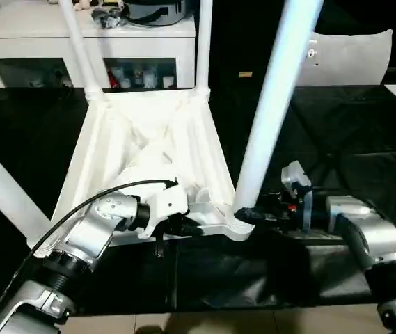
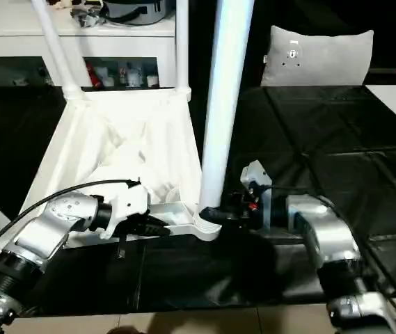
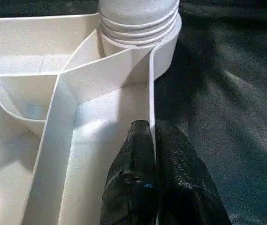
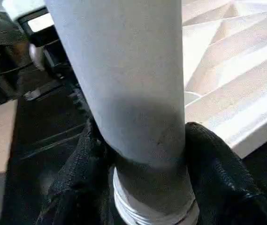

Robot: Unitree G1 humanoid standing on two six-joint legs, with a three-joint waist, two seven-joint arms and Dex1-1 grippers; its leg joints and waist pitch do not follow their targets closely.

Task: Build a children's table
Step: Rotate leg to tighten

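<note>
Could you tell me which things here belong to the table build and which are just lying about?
Part of the job: table top; near leg; two far legs; right pincer clasping the near leg; left pincer pinching the top's rim.

Lying about: white cabinet; grey cushion.

White cabinet — grey cushion

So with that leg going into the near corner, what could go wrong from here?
1. The right pincer grips the leg low, by its threaded end; the long part above could lean and cross-thread in the corner socket.
2. The left pincer pinches only the thin side wall of the table top; twisting the leg could make that grip slip and let the top turn.
</note>
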